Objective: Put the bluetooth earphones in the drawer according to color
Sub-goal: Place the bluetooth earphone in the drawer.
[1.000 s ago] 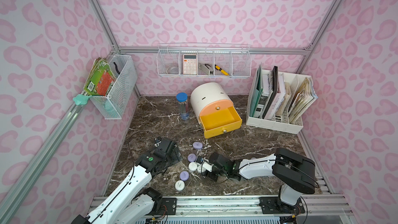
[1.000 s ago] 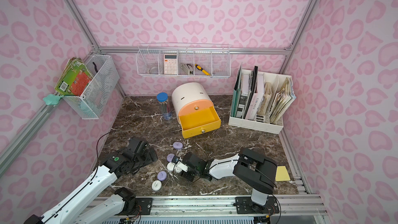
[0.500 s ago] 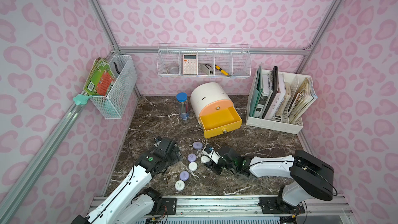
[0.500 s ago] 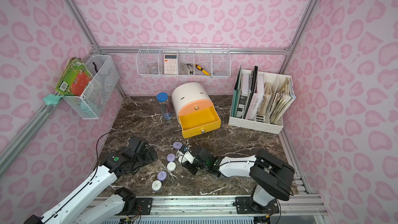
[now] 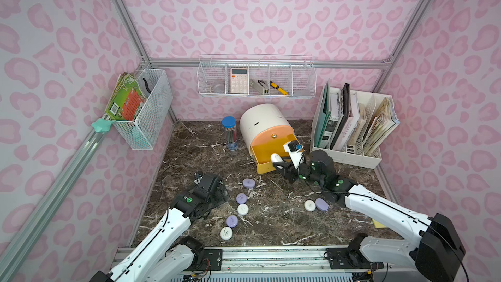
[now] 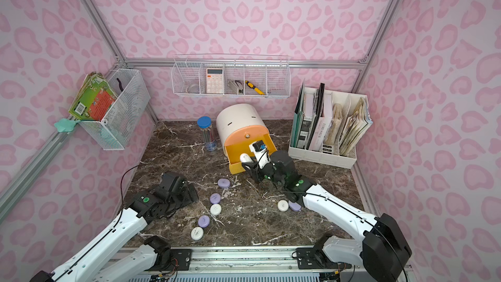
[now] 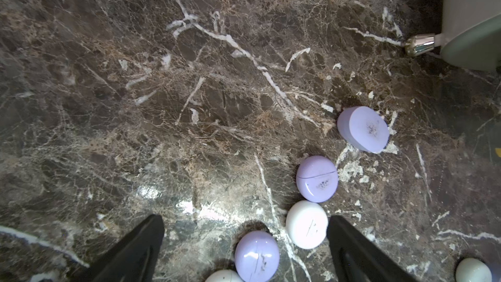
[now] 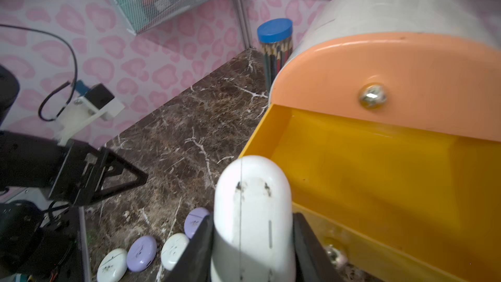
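1. The right gripper (image 8: 253,227) has its two black fingers (image 8: 202,242) clamped on a white earphone case (image 8: 252,199) - one pad against each flat face, the case standing on edge.
2. That case is a smooth rounded pebble with a thin seam line running down it and a few dark smudges on its shell.
3. In both top views the held case (image 5: 276,157) (image 6: 244,157) hangs at the front of the pulled-out yellow drawer (image 5: 267,168), clear of the table; how far past the front wall it reaches I cannot tell.
4. The yellow drawer belongs to the white arch-topped cabinet (image 5: 260,120), under a closed peach drawer (image 8: 406,77) with a small metal knob (image 8: 372,95).
5. The left gripper (image 7: 244,219) sits low over the marble table (image 5: 203,153) with its fingers spread wide, gripping nothing.
6. Loose cases lie just ahead of it: three lilac (image 5: 248,183) (image 5: 241,198) (image 5: 232,221) and two white (image 5: 242,209) (image 5: 226,233), in a loose line.
7. A white case (image 5: 309,205) and a lilac case (image 5: 321,204) sit touching - beside the right arm's forearm (partly shadowed by it).
8. Around the cabinet: a blue-lidded pencil tube (image 5: 229,134) just beside it, and a white file rack (image 5: 349,155) on its other side, near the right arm's wrist.
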Controlling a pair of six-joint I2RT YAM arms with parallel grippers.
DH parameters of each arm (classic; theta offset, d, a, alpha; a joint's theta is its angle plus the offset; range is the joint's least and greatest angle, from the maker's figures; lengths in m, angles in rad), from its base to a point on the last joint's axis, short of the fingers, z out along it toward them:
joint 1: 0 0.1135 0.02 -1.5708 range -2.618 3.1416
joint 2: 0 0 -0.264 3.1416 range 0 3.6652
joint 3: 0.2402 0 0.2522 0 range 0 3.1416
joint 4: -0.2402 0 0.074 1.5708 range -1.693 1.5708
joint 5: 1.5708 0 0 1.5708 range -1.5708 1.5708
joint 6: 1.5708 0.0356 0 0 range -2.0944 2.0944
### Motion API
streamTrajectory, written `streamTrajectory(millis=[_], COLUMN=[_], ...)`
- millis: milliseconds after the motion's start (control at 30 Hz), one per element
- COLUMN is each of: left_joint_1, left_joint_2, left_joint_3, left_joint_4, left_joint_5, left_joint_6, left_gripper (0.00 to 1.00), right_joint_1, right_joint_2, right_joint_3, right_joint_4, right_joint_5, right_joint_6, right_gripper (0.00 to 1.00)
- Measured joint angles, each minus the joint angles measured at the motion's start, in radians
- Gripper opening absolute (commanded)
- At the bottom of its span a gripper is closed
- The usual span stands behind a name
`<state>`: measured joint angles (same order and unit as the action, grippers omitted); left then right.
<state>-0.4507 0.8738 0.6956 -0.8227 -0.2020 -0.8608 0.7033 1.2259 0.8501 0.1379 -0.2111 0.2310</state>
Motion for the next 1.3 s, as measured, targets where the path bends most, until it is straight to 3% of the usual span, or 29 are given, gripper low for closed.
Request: streamTrajectory(millis=[200, 467, 667, 1100, 1300], left_joint_1=[0.0, 0.0, 0.0, 0.0, 0.0], left_joint_2=[0.018, 0.016, 0.005, 0.017, 0.015], left_joint_3=[0.008, 0.016, 0.016, 0.016, 0.016], left_joint_4=[0.013, 0.031, 0.032, 0.033, 0.024], left_joint_5=[0.005, 0.011, 0.011, 0.026, 0.033], left_joint_6=[0.0, 0.0, 0.001, 0.003, -0.006], left_gripper=[0.99, 0.99, 0.99, 0.99, 0.99], right_joint_1=[-0.146, -0.212, -0.229, -0.23, -0.23], right_joint_2=[0.103, 0.305, 0.4, 0.477, 0.446], right_joint_3=[0.182, 0.384, 0.433, 0.484, 0.492], right_joint_4=[-0.138, -0.275, -0.35, -0.385, -0.409], right_joint_5=[0.006, 0.069, 0.098, 0.093, 0.081], right_joint_6=[-0.002, -0.051, -0.074, -0.097, -0.097], right_gripper=[0.31, 0.31, 0.33, 0.57, 0.61])
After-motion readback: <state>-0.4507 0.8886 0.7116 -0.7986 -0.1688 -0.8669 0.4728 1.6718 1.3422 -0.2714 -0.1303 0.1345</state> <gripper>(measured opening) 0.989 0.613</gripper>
